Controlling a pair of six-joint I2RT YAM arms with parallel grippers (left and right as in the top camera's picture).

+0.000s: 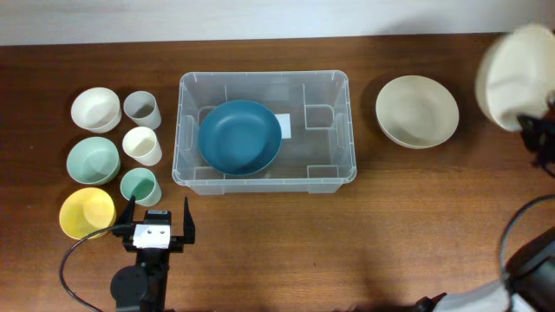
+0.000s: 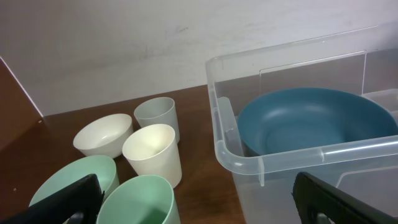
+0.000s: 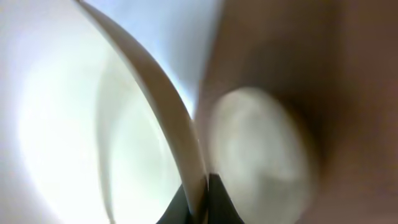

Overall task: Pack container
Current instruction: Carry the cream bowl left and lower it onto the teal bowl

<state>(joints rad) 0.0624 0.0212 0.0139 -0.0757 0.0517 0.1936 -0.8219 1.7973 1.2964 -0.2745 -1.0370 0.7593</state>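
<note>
Just beyond left fingers [image 1: 188, 224], container [image 1: 260, 75], untouched

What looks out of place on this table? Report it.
Only the cream bowl at far right: it is tilted on edge above the table, its rim pinched in the right gripper. Nothing else stands out.

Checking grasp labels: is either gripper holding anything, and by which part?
Right gripper is shut on the rim of a cream bowl; left gripper is open and empty.
</note>
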